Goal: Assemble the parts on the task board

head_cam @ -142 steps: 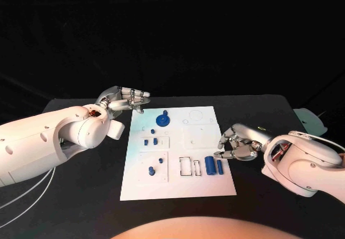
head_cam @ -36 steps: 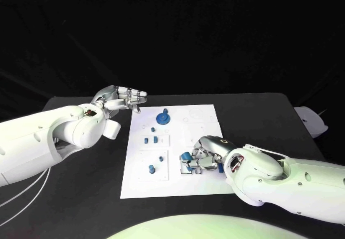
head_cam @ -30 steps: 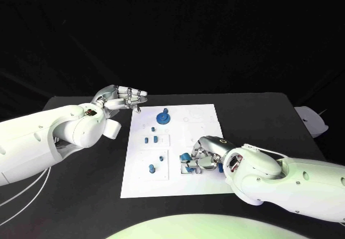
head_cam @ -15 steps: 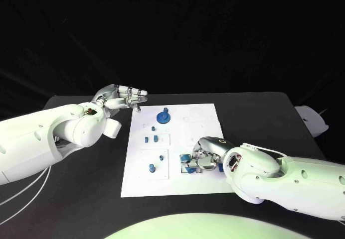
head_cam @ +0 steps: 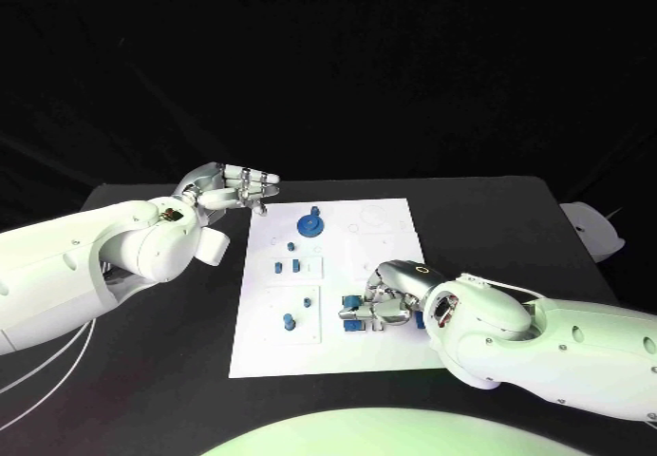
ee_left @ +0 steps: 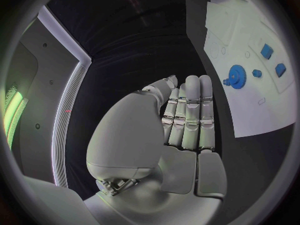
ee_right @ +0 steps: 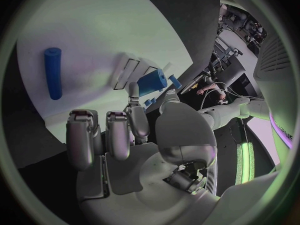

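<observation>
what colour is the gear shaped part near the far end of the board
Blue. The gear shaped part shows best in the left wrist view, lying on the white task board.

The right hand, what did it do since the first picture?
The right hand moved from the board's right edge in over the slots and took hold of a blue cylinder, which it now holds above them. The other cylinder lies on the board. The left hand, the gear and the small parts stayed put.
</observation>
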Controlling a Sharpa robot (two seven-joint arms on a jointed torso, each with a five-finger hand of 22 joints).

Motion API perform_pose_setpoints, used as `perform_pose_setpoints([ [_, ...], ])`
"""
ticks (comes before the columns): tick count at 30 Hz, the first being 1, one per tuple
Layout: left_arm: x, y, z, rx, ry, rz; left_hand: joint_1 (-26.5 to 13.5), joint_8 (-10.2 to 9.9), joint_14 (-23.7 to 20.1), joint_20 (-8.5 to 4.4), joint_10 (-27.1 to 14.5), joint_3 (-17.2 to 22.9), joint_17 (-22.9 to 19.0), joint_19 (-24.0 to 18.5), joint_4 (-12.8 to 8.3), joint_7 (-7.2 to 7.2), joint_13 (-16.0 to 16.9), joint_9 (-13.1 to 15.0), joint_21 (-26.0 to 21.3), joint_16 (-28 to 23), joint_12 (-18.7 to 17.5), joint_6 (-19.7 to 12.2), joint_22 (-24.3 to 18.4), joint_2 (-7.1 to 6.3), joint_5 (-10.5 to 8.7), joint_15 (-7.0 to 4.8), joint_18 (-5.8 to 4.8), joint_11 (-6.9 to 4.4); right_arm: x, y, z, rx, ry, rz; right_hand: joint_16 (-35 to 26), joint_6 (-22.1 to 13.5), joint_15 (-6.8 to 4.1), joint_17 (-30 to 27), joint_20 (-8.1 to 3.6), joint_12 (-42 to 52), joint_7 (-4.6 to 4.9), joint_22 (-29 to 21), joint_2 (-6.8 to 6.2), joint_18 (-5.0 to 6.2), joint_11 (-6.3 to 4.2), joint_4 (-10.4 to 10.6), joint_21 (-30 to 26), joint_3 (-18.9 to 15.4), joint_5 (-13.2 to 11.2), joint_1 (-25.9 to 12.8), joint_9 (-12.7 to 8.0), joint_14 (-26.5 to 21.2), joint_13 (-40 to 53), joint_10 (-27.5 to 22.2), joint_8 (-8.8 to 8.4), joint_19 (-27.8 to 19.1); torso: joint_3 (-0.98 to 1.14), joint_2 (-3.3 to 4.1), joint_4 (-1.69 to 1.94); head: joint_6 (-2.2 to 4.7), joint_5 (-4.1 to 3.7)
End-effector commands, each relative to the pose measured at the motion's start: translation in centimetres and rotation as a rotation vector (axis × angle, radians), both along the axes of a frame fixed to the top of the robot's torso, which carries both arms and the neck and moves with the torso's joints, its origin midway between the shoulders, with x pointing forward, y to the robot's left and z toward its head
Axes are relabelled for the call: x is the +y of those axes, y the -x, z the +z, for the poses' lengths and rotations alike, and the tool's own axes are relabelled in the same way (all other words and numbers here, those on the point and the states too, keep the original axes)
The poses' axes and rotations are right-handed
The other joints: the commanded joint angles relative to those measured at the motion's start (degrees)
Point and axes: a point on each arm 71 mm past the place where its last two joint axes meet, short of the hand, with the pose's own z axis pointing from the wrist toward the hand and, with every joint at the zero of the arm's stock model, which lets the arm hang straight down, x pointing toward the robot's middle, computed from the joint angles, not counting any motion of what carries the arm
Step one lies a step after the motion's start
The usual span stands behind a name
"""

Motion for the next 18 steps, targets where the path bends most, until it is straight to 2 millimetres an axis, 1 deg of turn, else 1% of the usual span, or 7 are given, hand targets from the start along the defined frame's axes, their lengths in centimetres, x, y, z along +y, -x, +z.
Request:
perform_pose_setpoints([
  [1, -0.2, 0.1, 0.1, -0.003, 0.005, -0.018, -0.50, 0.11, -0.22, 0.35, -0.45, -0.33, -0.08, -0.12, -0.03, 0.03, 0.10, -0.04, -0.38, -0.04, 0.29, -0.23, -0.05, 0.05, -0.06, 0.10, 0.77, 0.00, 0.1, 0.2, 0.3, -0.027, -0.002, 0.008, -0.27, -0.39, -0.13, 6.12, -0.21, -0.28, -0.10, 13.54, 0.16, -0.92, 0.22, 0.00, -0.01, 0.27, -0.22, -0.65, 0.07, 4.28, 0.13, 0.09, 0.13, 3.90, 0.04, 0.01, 0.01, 0.02, -0.05],
  [6, -0.1, 0.1, 0.1, -0.002, 0.004, -0.018, -0.53, 0.10, -0.23, 0.36, -0.53, -0.36, -0.09, -0.12, -0.01, 0.04, 0.10, -0.04, -0.40, -0.04, 0.33, -0.28, -0.07, 0.06, -0.06, 0.11, 0.77, 0.01, 0.1, 0.6, 0.5, -0.030, -0.007, 0.018, -0.11, -0.35, -0.15, 6.38, -0.21, -0.07, -0.13, 13.64, 0.43, -0.98, 0.20, -0.05, 0.32, 0.87, 0.28, -0.82, 0.19, 4.34, 0.36, 0.23, 0.23, 4.02, 0.00, -0.02, -0.01, 0.06, -0.01],
  [10, -0.1, 0.1, 0.1, -0.002, 0.004, -0.018, -0.53, 0.10, -0.23, 0.36, -0.53, -0.36, -0.09, -0.12, -0.01, 0.04, 0.10, -0.04, -0.40, -0.04, 0.33, -0.28, -0.07, 0.06, -0.06, 0.11, 0.77, 0.01, -0.1, 0.9, 0.7, -0.030, -0.005, 0.023, 0.12, -0.26, -0.22, 6.77, -0.26, 0.34, -0.23, 13.77, 1.12, -1.09, 0.11, -0.24, 0.81, 1.74, 2.38, 0.52, 0.44, 4.43, 0.83, 0.53, 0.42, 4.22, 0.02, -0.03, 0.00, 0.13, 0.00],
  [12, -0.1, 0.1, 0.1, -0.002, 0.004, -0.018, -0.53, 0.10, -0.23, 0.36, -0.53, -0.36, -0.09, -0.12, -0.01, 0.04, 0.10, -0.04, -0.40, -0.04, 0.33, -0.28, -0.07, 0.06, -0.06, 0.11, 0.77, 0.01, -0.2, 1.1, 0.8, -0.029, -0.003, 0.027, 0.20, -0.27, -0.26, 6.91, -0.31, 0.42, -0.28, 13.81, 1.47, -1.11, 0.05, -0.39, 0.94, 2.01, 4.86, 2.06, 0.59, 4.45, 1.00, 0.63, 0.50, 4.27, 0.02, -0.03, 0.01, 0.13, 0.01],
  [13, -0.1, 0.1, 0.1, -0.002, 0.004, -0.017, -0.53, 0.10, -0.23, 0.36, -0.53, -0.36, -0.09, -0.12, -0.01, 0.04, 0.10, -0.04, -0.40, -0.04, 0.33, -0.28, -0.07, 0.06, -0.06, 0.11, 0.77, 0.01, -0.3, 1.2, 0.9, -0.027, -0.002, 0.029, 0.23, -0.34, -0.30, 6.97, -0.37, 0.36, -0.34, 13.81, 1.55, -1.11, 0.02, -0.46, 0.94, 2.14, 8.95, 3.63, 0.71, 4.46, 1.06, 0.65, 0.53, 4.26, 0.03, -0.04, 0.00, 0.13, 0.03],
  [14, -0.1, 0.1, 0.1, -0.001, 0.004, -0.017, -0.53, 0.10, -0.23, 0.36, -0.53, -0.36, -0.09, -0.12, -0.01, 0.04, 0.10, -0.04, -0.40, -0.04, 0.33, -0.28, -0.07, 0.06, -0.06, 0.11, 0.77, 0.01, -0.4, 1.4, 0.9, -0.024, 0.000, 0.031, 0.23, -0.40, -0.32, 6.97, -0.37, 0.29, -0.32, 13.81, 1.55, -1.11, 0.01, -0.45, 0.95, 2.09, 10.73, 4.23, 0.76, 4.46, 1.06, 0.64, 0.52, 4.26, 0.02, -0.02, -0.01, 0.15, 0.04],
  [18, 0.0, 0.1, 0.1, -0.001, 0.003, -0.017, -0.53, 0.10, -0.23, 0.36, -0.53, -0.36, -0.09, -0.12, -0.01, 0.04, 0.10, -0.04, -0.40, -0.04, 0.33, -0.28, -0.07, 0.06, -0.06, 0.11, 0.77, 0.01, -0.6, 1.5, 0.9, -0.016, 0.009, 0.033, 0.31, -0.48, -0.32, 7.11, -0.38, 0.27, -0.36, 13.82, 1.78, -1.12, -0.02, -0.55, 1.00, 2.01, 15.18, 6.22, 0.94, 4.48, 1.23, 0.71, 0.53, 4.27, -0.03, -0.04, -0.04, 0.13, 0.02],
])
